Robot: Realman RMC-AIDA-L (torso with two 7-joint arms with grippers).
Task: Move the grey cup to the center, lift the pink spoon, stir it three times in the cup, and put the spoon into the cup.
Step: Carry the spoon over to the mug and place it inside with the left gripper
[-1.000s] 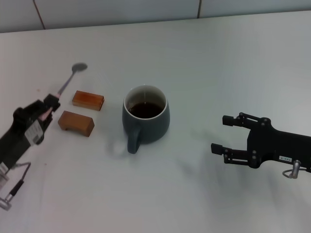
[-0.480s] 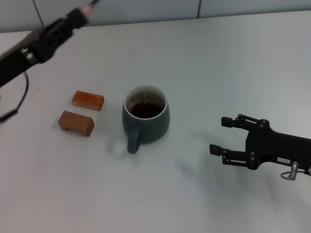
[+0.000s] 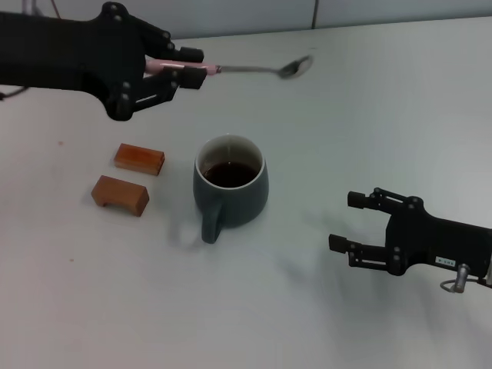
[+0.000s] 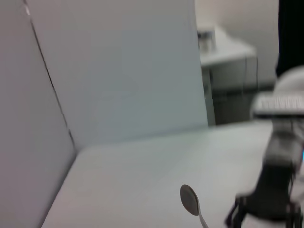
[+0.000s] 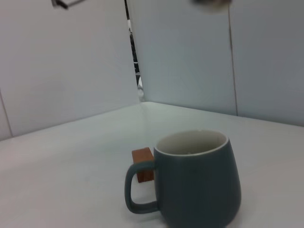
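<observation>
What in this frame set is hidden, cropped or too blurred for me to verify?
- pink spoon: its handle is mostly covered by the left gripper in the head view; the left wrist view shows only the bowl and part of the stem, cut by the edge.
- grey cup: the right wrist view hides the liquid behind the rim.
- wooden blocks: one is hidden behind the cup in the right wrist view.
- right gripper: absent from its wrist view.

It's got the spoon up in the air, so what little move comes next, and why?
Probably the left gripper tips the slim pink-handled metal spoon bowl-down over the dark grey ceramic mug: the spoon lies level, high and behind the mug, whose dark liquid is unstirred. The right gripper waits open nearby.
</observation>
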